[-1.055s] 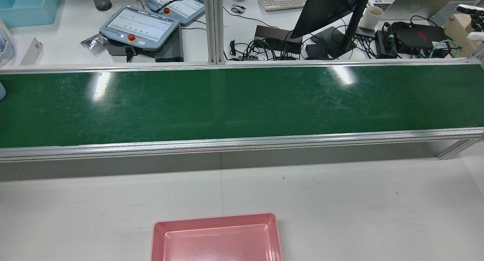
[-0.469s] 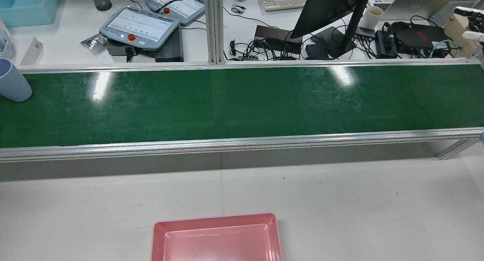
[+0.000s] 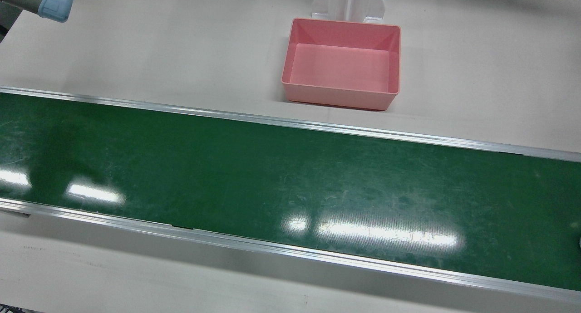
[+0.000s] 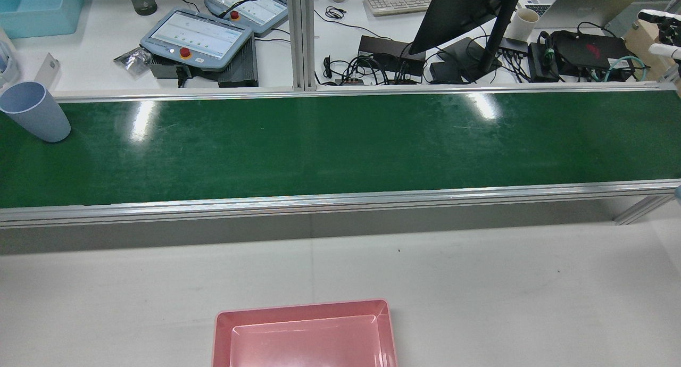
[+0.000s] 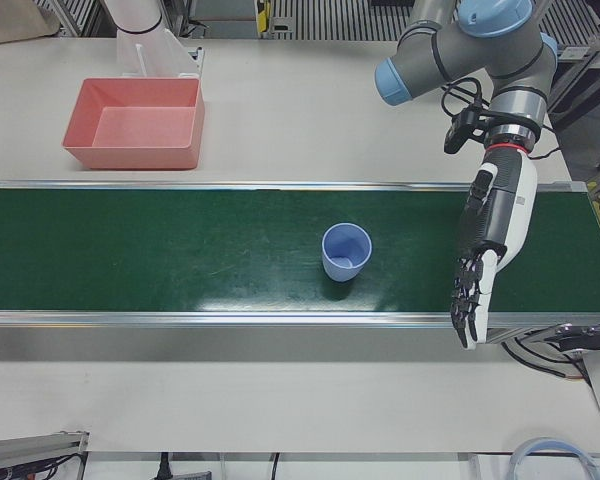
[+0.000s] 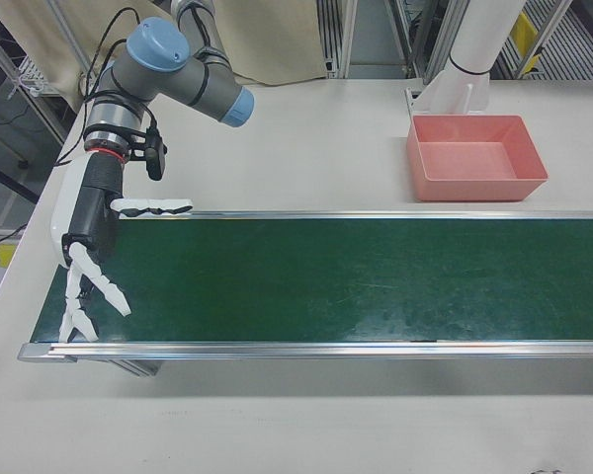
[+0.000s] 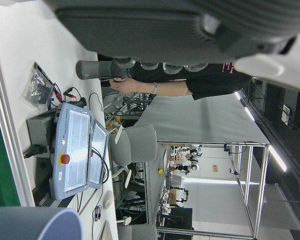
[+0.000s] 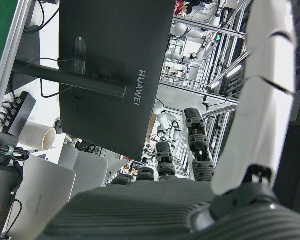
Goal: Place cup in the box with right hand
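Observation:
A light blue cup (image 4: pixel 34 111) stands upright on the green belt (image 4: pixel 340 143), near its left end in the rear view. In the left-front view the cup (image 5: pixel 346 252) is mid-belt, and my left hand (image 5: pixel 485 250) hangs open to its right, fingers straight and pointing nearly level, apart from it. The cup's rim (image 7: pixel 35 225) shows at the bottom of the left hand view. My right hand (image 6: pixel 94 257) is open with fingers spread over the belt's other end, far from the cup. The pink box (image 3: pixel 340 95) sits empty on the white table (image 3: pixel 181 54) beside the belt.
Beyond the belt stand two teach pendants (image 4: pixel 197 37), a black monitor (image 4: pixel 463 10), cables and a keyboard (image 4: pixel 399 2). A white pedestal (image 3: pixel 347 2) rises behind the box. A person's arm (image 7: pixel 170 89) shows in the left hand view. Aluminium rails (image 4: pixel 340 201) edge the belt.
The cup has come into the rear view from the left edge and moved right along the belt. The hands and the box have stayed put.

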Available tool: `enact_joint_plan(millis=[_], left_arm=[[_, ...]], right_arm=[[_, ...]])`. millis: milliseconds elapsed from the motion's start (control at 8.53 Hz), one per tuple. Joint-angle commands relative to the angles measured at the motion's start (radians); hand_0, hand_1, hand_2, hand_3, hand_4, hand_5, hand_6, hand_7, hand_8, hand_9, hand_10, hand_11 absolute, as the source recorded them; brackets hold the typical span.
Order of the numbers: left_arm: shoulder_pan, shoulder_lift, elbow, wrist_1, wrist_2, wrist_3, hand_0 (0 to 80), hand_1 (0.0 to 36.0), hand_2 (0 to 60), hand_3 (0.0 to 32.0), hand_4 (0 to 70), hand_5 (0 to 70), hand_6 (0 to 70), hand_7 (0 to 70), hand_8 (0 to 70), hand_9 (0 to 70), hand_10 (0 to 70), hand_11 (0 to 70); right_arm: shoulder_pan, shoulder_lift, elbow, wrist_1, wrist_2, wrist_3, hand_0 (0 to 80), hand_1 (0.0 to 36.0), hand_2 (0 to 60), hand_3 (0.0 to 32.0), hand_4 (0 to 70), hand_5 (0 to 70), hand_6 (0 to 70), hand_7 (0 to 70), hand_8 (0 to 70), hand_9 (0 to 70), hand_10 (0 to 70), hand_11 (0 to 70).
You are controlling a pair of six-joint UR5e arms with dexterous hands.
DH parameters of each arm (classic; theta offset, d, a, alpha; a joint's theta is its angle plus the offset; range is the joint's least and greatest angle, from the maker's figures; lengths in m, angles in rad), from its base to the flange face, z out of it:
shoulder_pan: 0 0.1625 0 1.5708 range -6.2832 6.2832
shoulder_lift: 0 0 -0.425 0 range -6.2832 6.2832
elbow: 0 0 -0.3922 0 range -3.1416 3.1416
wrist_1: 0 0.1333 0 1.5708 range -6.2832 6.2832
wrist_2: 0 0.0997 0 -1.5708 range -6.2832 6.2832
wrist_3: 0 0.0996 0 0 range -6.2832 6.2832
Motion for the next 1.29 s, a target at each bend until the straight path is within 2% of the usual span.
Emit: enact_joint_plan(millis=[0, 117, 234, 352, 469, 586, 703, 821, 938, 1055, 1172], left_arm=[[0.0, 0.0, 0.0, 0.0, 0.0, 0.0, 0.0, 0.0, 0.0, 0.0, 0.0, 0.0, 0.0, 0.0, 0.0, 0.0, 0.0, 0.0], [0.0, 0.0, 0.0, 0.0, 0.0, -0.001, 0.0, 0.0, 0.0, 0.0, 0.0, 0.0, 0.0, 0.0, 0.0, 0.0, 0.0, 0.0], [0.0, 0.0, 0.0, 0.0, 0.0, 0.0, 0.0, 0.0, 0.0, 0.0, 0.0, 0.0, 0.0, 0.0, 0.0, 0.0, 0.0, 0.0], [0.0, 0.0, 0.0, 0.0, 0.0, 0.0, 0.0, 0.0, 0.0, 0.0, 0.0, 0.0, 0.0, 0.0, 0.0, 0.0, 0.0, 0.0], [0.0, 0.0, 0.0, 0.0, 0.0, -0.001, 0.0, 0.0, 0.0, 0.0, 0.0, 0.0, 0.0, 0.0, 0.0, 0.0, 0.0, 0.0], [0.0, 0.0, 0.0, 0.0, 0.0, 0.0, 0.0, 0.0, 0.0, 0.0, 0.0, 0.0, 0.0, 0.0, 0.0, 0.0, 0.0, 0.0], [0.0, 0.0, 0.0, 0.0, 0.0, 0.0, 0.0, 0.0, 0.0, 0.0, 0.0, 0.0, 0.0, 0.0, 0.0, 0.0, 0.0, 0.0], [0.0, 0.0, 0.0, 0.0, 0.0, 0.0, 0.0, 0.0, 0.0, 0.0, 0.0, 0.0, 0.0, 0.0, 0.0, 0.0, 0.0, 0.0], [0.0, 0.0, 0.0, 0.0, 0.0, 0.0, 0.0, 0.0, 0.0, 0.0, 0.0, 0.0, 0.0, 0.0, 0.0, 0.0, 0.0, 0.0], [0.0, 0.0, 0.0, 0.0, 0.0, 0.0, 0.0, 0.0, 0.0, 0.0, 0.0, 0.0, 0.0, 0.0, 0.0, 0.0, 0.0, 0.0], [0.0, 0.0, 0.0, 0.0, 0.0, -0.001, 0.0, 0.0, 0.0, 0.0, 0.0, 0.0, 0.0, 0.0, 0.0, 0.0, 0.0, 0.0]], right_arm=[[0.0, 0.0, 0.001, 0.002, 0.0, 0.0, 53.5, 16.2, 3.0, 0.0, 10.5, 5.5, 5.8, 21.4, 0.9, 6.1, 0.0, 0.0], [-0.002, 0.0, 0.001, 0.0, 0.002, 0.0, 53.5, 16.1, 3.0, 0.0, 10.6, 5.5, 5.8, 21.4, 0.9, 5.9, 0.0, 0.0], [-0.003, 0.0, 0.001, 0.002, 0.002, 0.0, 53.0, 17.1, 6.1, 0.0, 9.5, 5.5, 5.8, 21.5, 1.0, 6.1, 0.0, 0.0], [-0.005, 0.002, 0.002, 0.002, 0.005, 0.0, 54.1, 15.4, 0.0, 0.0, 11.8, 5.5, 5.8, 21.4, 1.1, 6.2, 0.0, 0.0], [-0.005, 0.002, 0.007, 0.002, 0.005, 0.0, 52.9, 20.2, 12.8, 0.0, 6.6, 5.9, 5.7, 20.0, 1.0, 5.9, 0.0, 0.0], [-0.005, 0.002, 0.008, 0.002, 0.005, 0.0, 54.6, 19.6, 7.0, 0.0, 8.0, 6.3, 5.4, 17.9, 1.1, 5.6, 0.0, 0.0], [-0.006, 0.002, 0.008, 0.002, 0.005, 0.0, 54.7, 20.9, 10.8, 0.0, 6.9, 6.6, 4.8, 14.5, 0.9, 4.6, 0.0, 0.0], [-0.009, 0.006, 0.01, 0.002, 0.005, 0.0, 53.7, 24.5, 26.6, 0.0, 5.3, 6.9, 4.7, 13.7, 0.6, 4.1, 0.0, 0.0], [-0.011, 0.011, 0.01, 0.0, 0.005, -0.002, 56.4, 33.7, 52.4, 0.0, 3.8, 8.8, 5.2, 14.5, 0.0, 3.0, 0.0, 0.0], [-0.011, 0.012, 0.01, 0.0, 0.005, -0.002, 62.4, 36.0, 60.0, 0.0, 2.6, 10.7, 5.3, 13.0, 0.0, 1.3, 0.0, 0.0], [-0.012, 0.015, 0.01, -0.005, 0.005, -0.002, 73.6, 36.0, 60.0, 0.0, 0.0, 12.9, 4.8, 7.0, 0.0, 0.0, 0.0, 0.8]])
